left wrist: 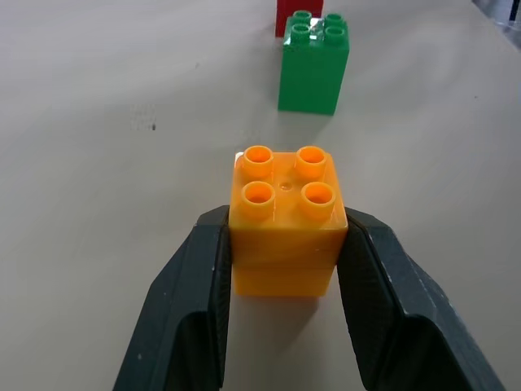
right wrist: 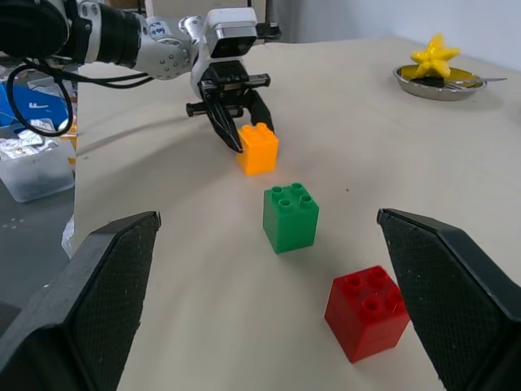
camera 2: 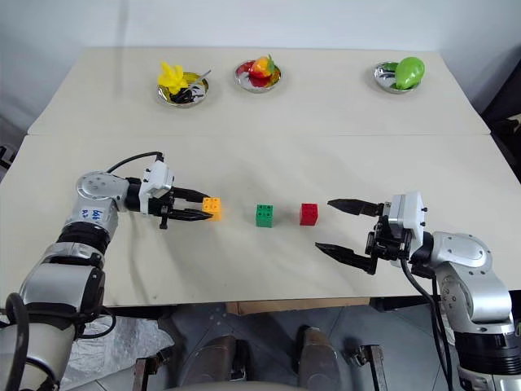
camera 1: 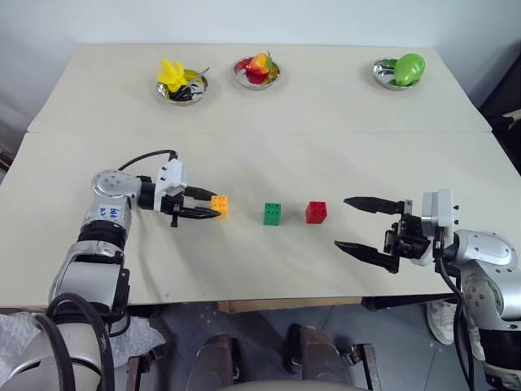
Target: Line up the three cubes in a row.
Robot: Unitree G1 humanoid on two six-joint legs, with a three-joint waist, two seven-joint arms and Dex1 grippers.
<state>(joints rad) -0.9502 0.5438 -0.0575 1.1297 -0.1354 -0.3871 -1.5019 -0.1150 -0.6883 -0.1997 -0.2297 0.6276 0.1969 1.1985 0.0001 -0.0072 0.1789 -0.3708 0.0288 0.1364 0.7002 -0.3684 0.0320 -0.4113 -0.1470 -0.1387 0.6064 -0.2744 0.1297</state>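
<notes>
Cubes of studded plastic sit just below the middle of the left eye frame: an orange-yellow studded plastic block [camera 1: 219, 205] at the left, a green studded plastic block [camera 1: 273, 213] in the centre and a red studded plastic block [camera 1: 316, 212] to its right, all upright on the pale beige table [camera 1: 342, 147]. The green and red ones stand free, a small gap apart; the orange-yellow one is further from the green than the green is from the red, which is probably why it alone is being handled. The left gripper [left wrist: 285, 252] reaches in from the frame's left with its two black fingers clamped on the orange-yellow block's opposite sides, holding it low at the table. The right gripper [camera 1: 364, 227], right of the red block and clear of it, has its fingers spread wide and holds nothing. Three steel bowls of toy fruit [camera 1: 256, 72] line the top of the frame, well apart from the row.
</notes>
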